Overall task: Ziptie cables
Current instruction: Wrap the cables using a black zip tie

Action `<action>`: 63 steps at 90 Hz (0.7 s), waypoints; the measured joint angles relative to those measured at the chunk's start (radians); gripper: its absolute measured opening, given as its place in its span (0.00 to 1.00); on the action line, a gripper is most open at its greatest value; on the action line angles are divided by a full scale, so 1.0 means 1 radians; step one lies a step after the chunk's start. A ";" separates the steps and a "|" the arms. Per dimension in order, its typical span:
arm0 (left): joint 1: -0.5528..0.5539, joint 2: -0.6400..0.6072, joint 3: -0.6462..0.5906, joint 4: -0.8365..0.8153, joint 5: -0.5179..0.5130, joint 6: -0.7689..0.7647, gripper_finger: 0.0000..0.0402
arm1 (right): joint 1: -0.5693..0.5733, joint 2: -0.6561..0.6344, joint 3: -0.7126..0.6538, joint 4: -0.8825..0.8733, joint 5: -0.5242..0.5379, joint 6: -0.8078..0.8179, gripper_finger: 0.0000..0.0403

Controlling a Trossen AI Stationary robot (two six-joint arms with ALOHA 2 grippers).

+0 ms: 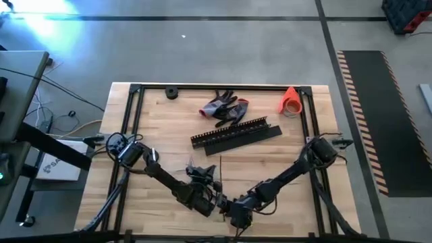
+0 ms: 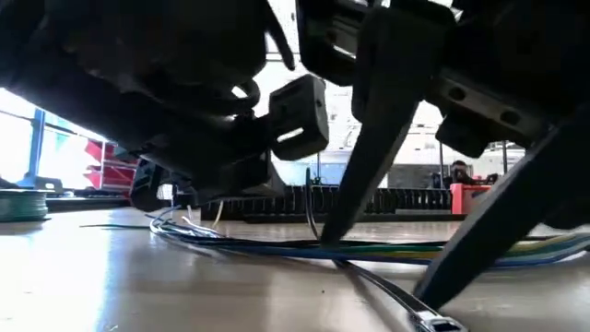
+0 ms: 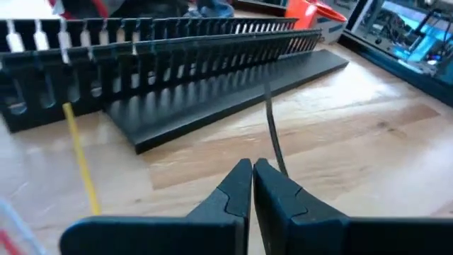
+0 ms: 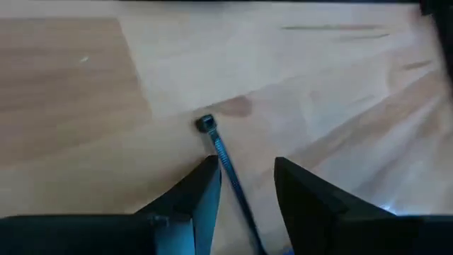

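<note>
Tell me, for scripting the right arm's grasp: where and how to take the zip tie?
Pinch the zip tie on its flat strap just behind its square head, coming straight down. It lies flat and thin, so close across its width; the head should stop slipping. The open right gripper straddles it; the left gripper is shut beside its tail.

Upper middle of the wooden table [image 1: 162, 121] lie grey-and-red gloves [image 1: 225, 108], just below them long black slotted strips [image 1: 236, 133]. An orange cone [image 1: 290, 100] lies upper right, a small black ring [image 1: 171, 93] upper left.
</note>
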 joint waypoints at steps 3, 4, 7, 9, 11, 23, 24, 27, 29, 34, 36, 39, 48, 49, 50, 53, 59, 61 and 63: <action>-0.002 0.000 0.000 -0.009 0.013 -0.014 0.00 | 0.006 0.012 0.000 0.021 0.025 -0.001 0.31; -0.003 0.000 0.000 -0.011 0.018 -0.018 0.00 | 0.008 0.016 0.001 0.027 0.033 0.000 0.31; -0.005 0.000 0.000 -0.013 0.028 -0.023 0.00 | 0.012 0.024 0.002 0.042 0.047 0.000 0.31; -0.007 0.000 0.000 -0.013 0.034 -0.024 0.00 | 0.013 0.028 0.002 0.050 0.051 -0.001 0.31; -0.008 0.000 0.000 -0.012 0.038 -0.024 0.00 | 0.014 0.032 0.002 0.056 0.048 -0.002 0.31; -0.014 0.000 0.000 -0.010 0.052 -0.030 0.00 | 0.005 0.039 0.001 0.062 0.003 0.028 0.29; -0.014 0.000 0.000 -0.010 0.054 -0.033 0.00 | 0.005 0.039 0.001 0.063 0.000 0.029 0.29; -0.014 0.000 0.000 -0.011 0.055 -0.037 0.00 | 0.004 0.040 0.000 0.063 -0.008 0.030 0.29; -0.014 0.000 0.000 -0.013 0.058 -0.040 0.00 | 0.003 0.040 0.000 0.063 -0.011 0.030 0.28; -0.014 0.000 0.000 -0.030 0.071 -0.043 0.00 | -0.002 0.040 0.000 0.063 -0.020 0.030 0.26; -0.015 0.000 0.000 -0.040 0.076 -0.042 0.00 | -0.002 0.040 0.000 0.063 -0.025 0.030 0.25; -0.019 -0.001 0.000 -0.056 0.082 -0.038 0.00 | -0.003 0.041 0.000 0.063 -0.033 0.031 0.24; -0.031 -0.029 0.000 -0.148 0.126 -0.037 0.00 | -0.010 0.042 -0.002 0.061 -0.053 0.075 0.22; -0.033 -0.034 0.000 -0.159 0.133 -0.037 0.00 | -0.010 0.042 -0.002 0.061 -0.055 0.081 0.21; -0.035 -0.039 0.000 -0.169 0.140 -0.036 0.00 | -0.010 0.042 -0.002 0.061 -0.056 0.087 0.21; -0.041 -0.055 0.000 -0.203 0.159 -0.036 0.00 | -0.010 0.042 -0.003 0.061 -0.057 0.103 0.21; -0.051 -0.082 0.001 -0.263 0.180 -0.036 0.00 | -0.012 0.043 -0.003 0.061 -0.057 0.123 0.21; -0.055 -0.091 0.001 -0.279 0.181 -0.035 0.00 | -0.014 0.043 -0.003 0.061 -0.062 0.126 0.21; -0.058 -0.098 0.001 -0.290 0.180 -0.035 0.00 | -0.016 0.043 -0.003 0.061 -0.071 0.130 0.21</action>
